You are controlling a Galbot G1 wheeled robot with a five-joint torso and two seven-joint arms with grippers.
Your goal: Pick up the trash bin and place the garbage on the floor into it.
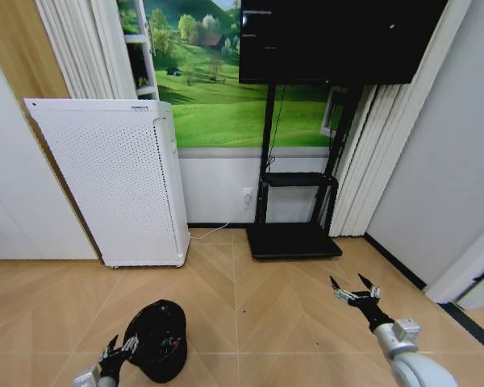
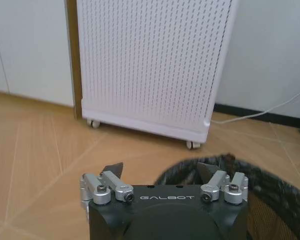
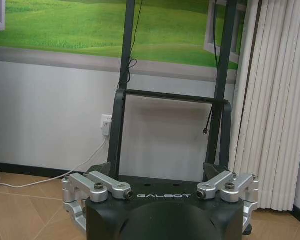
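The trash bin [image 1: 156, 339], a small black mesh wastebasket, stands on the wooden floor at the lower left of the head view. My left gripper [image 1: 119, 348] is open right at its near-left rim. In the left wrist view the left gripper [image 2: 160, 169] has its fingers spread, and the bin's dark rim [image 2: 272, 182] curves up beside and just beyond one fingertip. My right gripper [image 1: 353, 284] hovers open above bare floor to the right, holding nothing; it appears as the right gripper [image 3: 157, 170] facing the TV stand. Some garbage is in view inside the bin.
A tall white perforated appliance [image 1: 117, 189] on castors stands behind the bin against the wall. A black TV stand [image 1: 294, 238] with a screen sits at the back centre, curtains [image 1: 375, 169] beside it. A white cable [image 2: 262, 112] runs along the skirting. Open floor lies between the arms.
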